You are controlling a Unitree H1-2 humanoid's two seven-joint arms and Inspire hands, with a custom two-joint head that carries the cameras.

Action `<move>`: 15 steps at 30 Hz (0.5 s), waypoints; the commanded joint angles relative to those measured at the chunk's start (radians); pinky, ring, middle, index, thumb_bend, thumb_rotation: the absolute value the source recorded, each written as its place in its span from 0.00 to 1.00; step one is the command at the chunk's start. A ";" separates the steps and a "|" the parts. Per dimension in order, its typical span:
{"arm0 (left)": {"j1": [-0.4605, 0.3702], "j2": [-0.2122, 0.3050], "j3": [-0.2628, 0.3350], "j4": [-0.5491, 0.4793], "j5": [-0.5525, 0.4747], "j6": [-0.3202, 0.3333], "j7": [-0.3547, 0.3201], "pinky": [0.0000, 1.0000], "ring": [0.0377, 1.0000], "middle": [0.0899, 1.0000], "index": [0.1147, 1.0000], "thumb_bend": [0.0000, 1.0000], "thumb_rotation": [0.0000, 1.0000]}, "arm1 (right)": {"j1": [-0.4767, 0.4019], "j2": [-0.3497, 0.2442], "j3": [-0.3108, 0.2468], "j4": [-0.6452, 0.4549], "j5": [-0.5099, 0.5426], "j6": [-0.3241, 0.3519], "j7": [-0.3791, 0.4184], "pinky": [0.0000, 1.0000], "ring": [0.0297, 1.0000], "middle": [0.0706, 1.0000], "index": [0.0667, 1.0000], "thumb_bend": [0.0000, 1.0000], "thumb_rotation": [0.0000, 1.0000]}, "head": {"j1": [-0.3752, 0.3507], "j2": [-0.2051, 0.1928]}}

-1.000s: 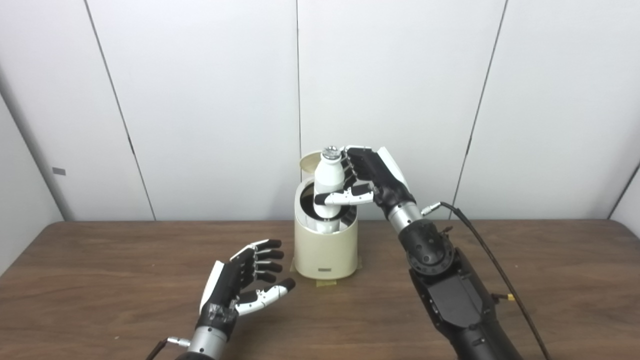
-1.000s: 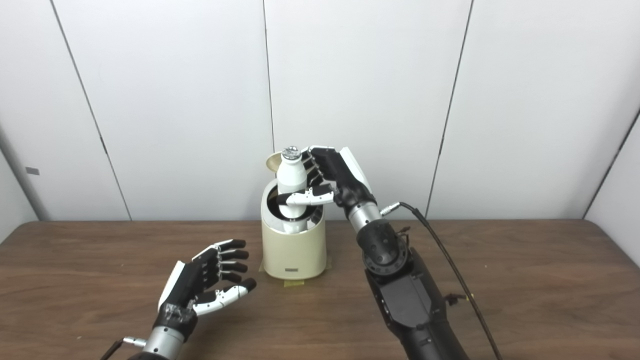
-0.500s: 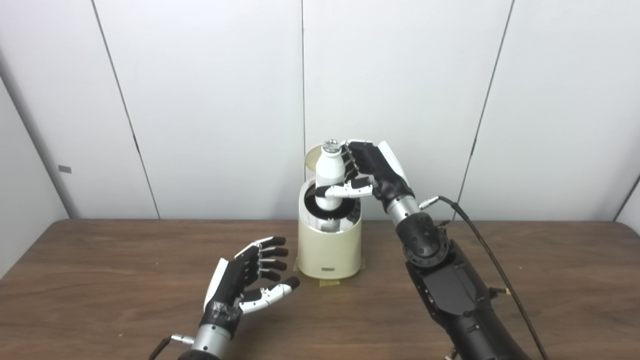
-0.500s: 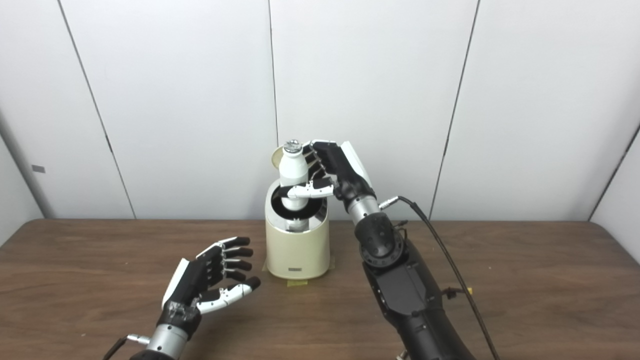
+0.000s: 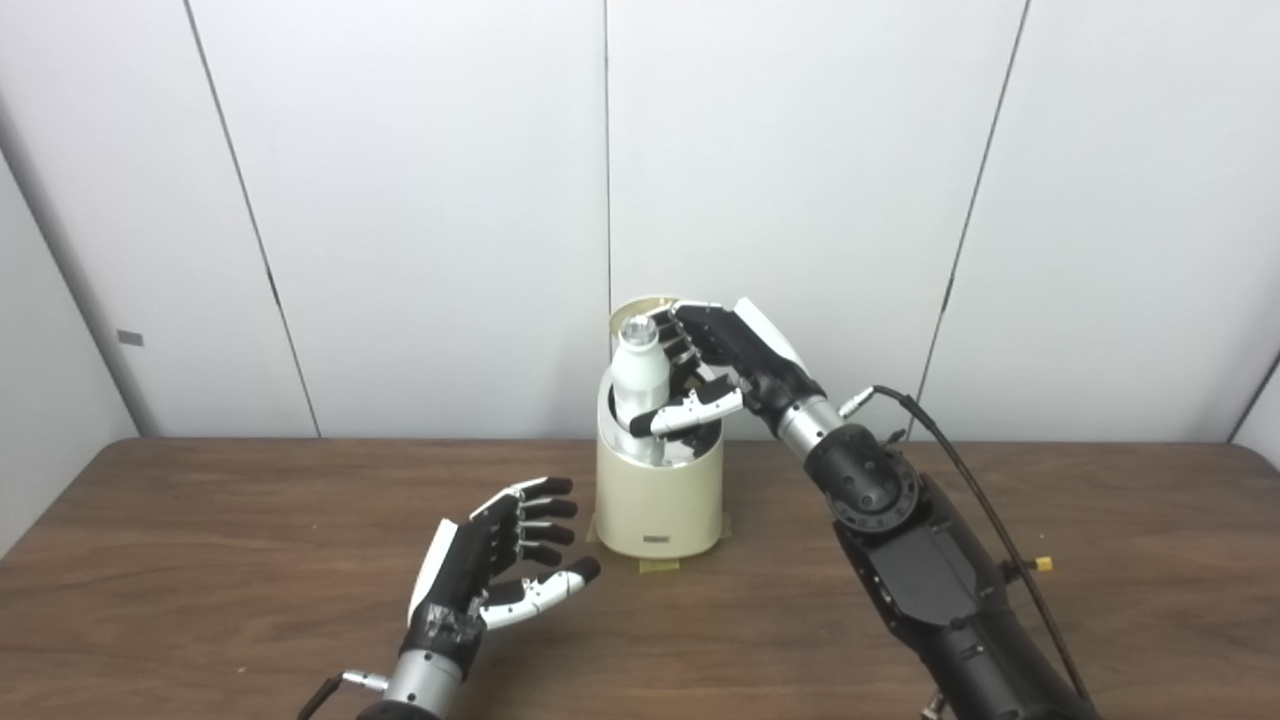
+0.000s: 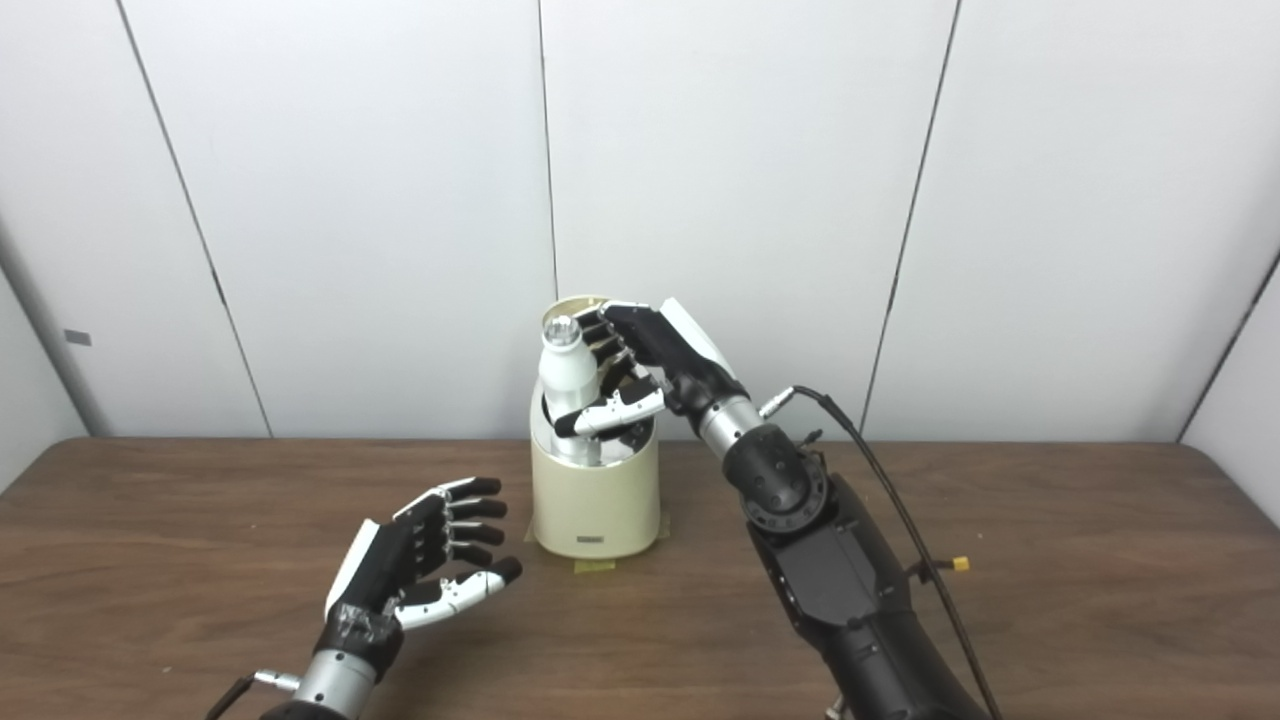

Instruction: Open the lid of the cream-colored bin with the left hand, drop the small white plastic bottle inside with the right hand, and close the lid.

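I see bottle [image 5: 639, 372] at frame centre, base inside open bin [image 5: 658, 500] | right hand [image 5: 722, 362] clasps its smooth, likely light, slippery body mid-height | left hand [image 5: 492, 563] lower left, empty, fingers spread

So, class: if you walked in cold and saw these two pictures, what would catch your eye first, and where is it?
First, the small white bottle, held upright by the right hand and half sunk into the mouth of the cream-colored bin at the table's back middle. The bin's lid stands open behind it. Next, the left hand, open and empty, near the table's front, left of the bin.
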 commanded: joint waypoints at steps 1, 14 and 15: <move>-0.031 0.000 -0.001 -0.038 -0.005 -0.022 0.004 0.60 0.64 0.69 0.75 0.67 0.05 | -0.045 -0.005 -0.004 -0.045 0.008 -0.008 0.006 0.46 0.68 0.86 0.80 0.88 0.00 | 0.000 0.001; -0.032 0.001 -0.006 -0.037 -0.002 -0.022 0.001 0.59 0.64 0.69 0.75 0.66 0.03 | -0.032 -0.019 -0.005 -0.079 -0.002 0.022 0.043 0.48 0.69 0.82 0.78 0.85 0.00 | -0.001 0.006; -0.031 0.000 -0.006 -0.039 -0.002 -0.019 0.001 0.59 0.64 0.69 0.75 0.66 0.02 | -0.029 -0.020 -0.005 -0.082 0.000 0.022 0.046 0.48 0.69 0.81 0.78 0.85 0.00 | -0.001 0.005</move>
